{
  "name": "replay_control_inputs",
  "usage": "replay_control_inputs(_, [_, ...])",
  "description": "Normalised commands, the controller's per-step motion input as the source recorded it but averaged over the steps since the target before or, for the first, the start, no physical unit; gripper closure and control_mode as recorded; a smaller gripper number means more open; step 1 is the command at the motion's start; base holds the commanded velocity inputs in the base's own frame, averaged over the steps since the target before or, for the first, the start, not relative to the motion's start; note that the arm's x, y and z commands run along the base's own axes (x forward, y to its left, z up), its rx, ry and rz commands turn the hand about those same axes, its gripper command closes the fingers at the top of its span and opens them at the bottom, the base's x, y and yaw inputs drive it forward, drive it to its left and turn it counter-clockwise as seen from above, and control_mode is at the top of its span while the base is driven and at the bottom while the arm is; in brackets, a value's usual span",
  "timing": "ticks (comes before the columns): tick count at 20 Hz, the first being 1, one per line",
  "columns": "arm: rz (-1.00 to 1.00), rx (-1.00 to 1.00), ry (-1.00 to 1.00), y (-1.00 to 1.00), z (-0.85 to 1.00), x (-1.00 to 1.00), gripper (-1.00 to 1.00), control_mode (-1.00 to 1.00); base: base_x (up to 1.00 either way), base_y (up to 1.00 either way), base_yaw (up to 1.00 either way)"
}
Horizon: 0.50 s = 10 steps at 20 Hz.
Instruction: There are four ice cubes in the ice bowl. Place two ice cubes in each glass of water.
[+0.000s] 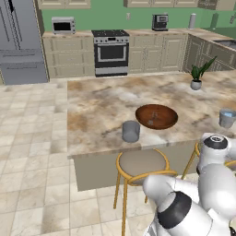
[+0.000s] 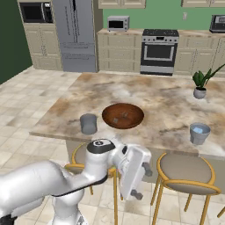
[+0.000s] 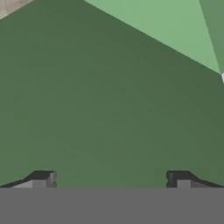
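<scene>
Gripper: the gripper [image 3: 111, 179] has its 2 fingertips wide apart with nothing between them; it faces a green wall, not the counter.
Hand position: in the right base view the hand hangs below the counter's front edge, among the stools, near the arm's folded elbow.
Ice bowl: the ice bowl [image 1: 156, 116] sits near the middle of the marble counter [image 1: 101, 99], above and ahead of the hand; the ice cubes inside are too small to count.
Glasses: 1 glass of water [image 1: 131, 131] stands just left of the bowl by the front edge; the other glass [image 1: 227, 118] is well apart to the right.
Key relation: the hand probably must rise and turn toward the bowl first.
Room: stove [image 1: 111, 52], fridge [image 2: 78, 35], plant pot [image 1: 196, 84], tiled floor.
</scene>
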Motion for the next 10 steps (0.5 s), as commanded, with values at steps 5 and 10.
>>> replay_control_inputs(5, [-0.15,-0.1,0.07,0.53,0.01,0.5,-1.0,-1.0,0.0,0.0,0.0])
replay_control_inputs(10, [-0.41,0.43,-0.66,0.17,0.43,0.62,-1.0,-1.0,0.0,0.0,0.0])
